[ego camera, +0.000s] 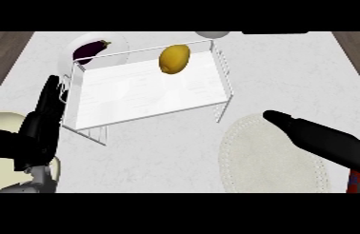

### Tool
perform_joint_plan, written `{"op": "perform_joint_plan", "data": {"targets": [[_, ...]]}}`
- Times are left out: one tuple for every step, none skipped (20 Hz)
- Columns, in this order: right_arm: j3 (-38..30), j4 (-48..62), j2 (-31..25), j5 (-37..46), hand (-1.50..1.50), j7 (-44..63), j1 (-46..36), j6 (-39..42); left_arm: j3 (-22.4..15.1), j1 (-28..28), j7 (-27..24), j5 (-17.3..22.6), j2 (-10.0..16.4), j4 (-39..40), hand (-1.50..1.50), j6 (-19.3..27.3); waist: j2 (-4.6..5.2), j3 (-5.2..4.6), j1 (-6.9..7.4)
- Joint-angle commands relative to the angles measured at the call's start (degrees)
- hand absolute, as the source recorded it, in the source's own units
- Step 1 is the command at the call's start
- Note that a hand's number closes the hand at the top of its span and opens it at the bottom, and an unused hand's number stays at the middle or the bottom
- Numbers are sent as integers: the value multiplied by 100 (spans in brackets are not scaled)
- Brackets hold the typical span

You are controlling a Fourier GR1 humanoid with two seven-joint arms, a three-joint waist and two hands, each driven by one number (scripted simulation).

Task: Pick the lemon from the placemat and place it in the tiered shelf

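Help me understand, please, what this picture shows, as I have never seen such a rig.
It is one picture, taken as from a humanoid robot's head, looking steeply down at a kitchen counter. The black shapes are its hands: the left robot hand rests open at the left edge; the right robot hand hangs over the round placemat. Neither holds anything. The yellow lemon lies on the top level of the white wire tiered shelf. Behind the shelf, an eggplant lies on a white plate.
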Motion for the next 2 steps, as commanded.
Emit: {"op": "perform_joint_plan", "data": {"targets": [[-279,-839,-195,-388,-150,-18,761,492,-226,150,-79,-206,-186,-135,0,67,19,-1,62],[-756,-792,-366,-813,-150,-95,790,551,113,145,44,169,140,-127,0,-296,21,0,69]]}}
